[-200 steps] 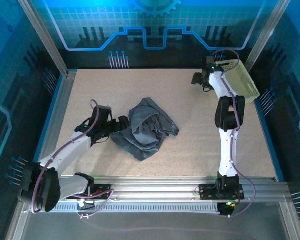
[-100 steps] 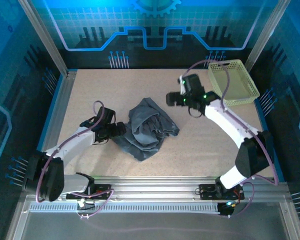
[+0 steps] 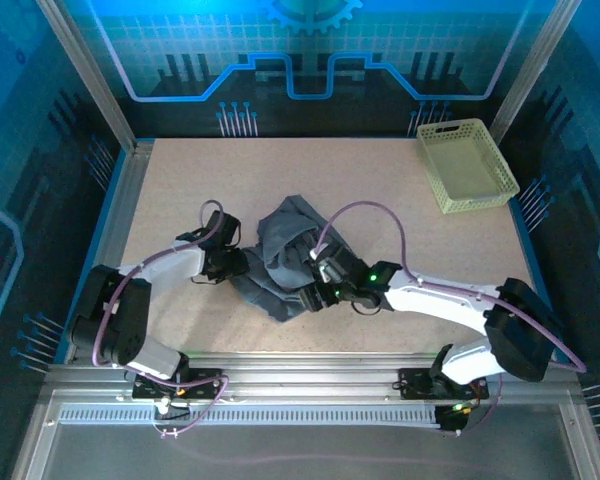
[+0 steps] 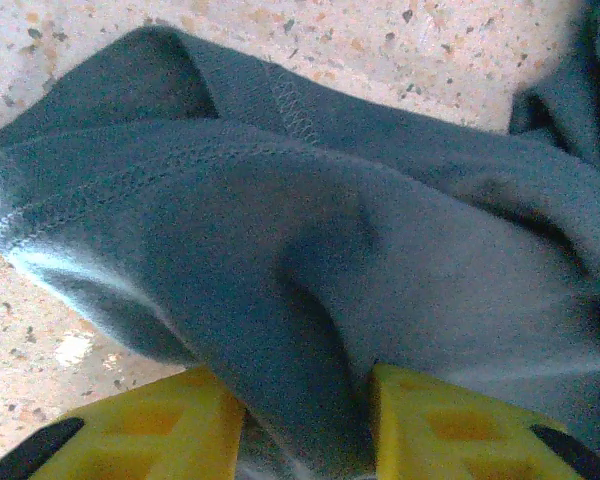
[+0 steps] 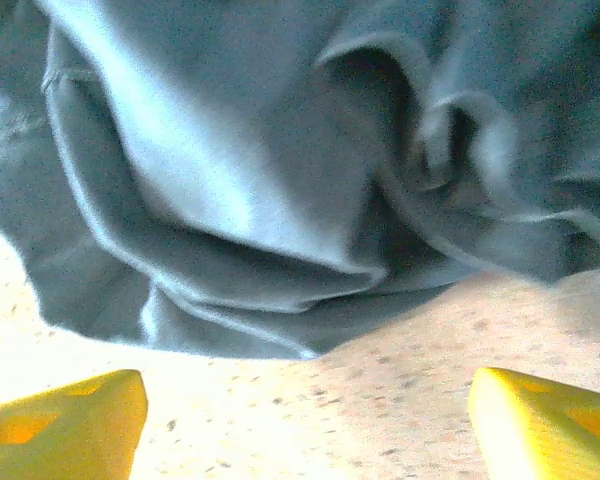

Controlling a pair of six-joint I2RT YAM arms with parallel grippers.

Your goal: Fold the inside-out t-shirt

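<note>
On the left, the left gripper has crept a little farther in over the last second and now sits right at the left edge of the dark slate-grey soft fabric t-shirt. From the left wrist, its yellow fingers are closing on a thick fold of the cloth, a stitched hem running across above them, so that side looks nearly secured. The shirt itself has barely changed: it is a crumpled heap in the middle of the speckled beige table, bunched and doubled over, nowhere near flat. The big news is just to its right. The right gripper, up at the far right corner a second ago, has swept across and down and now hovers at the near-right edge of the heap. The right wrist view shows its jaws spread wide over bare table, the shirt's rumpled hem just beyond them, nothing caught yet. I read this as the set-up for a two-handed spread. What stands in the way is the tangle itself: layered folds make it easy to pinch more than one layer. Far right, the pale yellow-green plastic mesh basket stands well apart.
</note>
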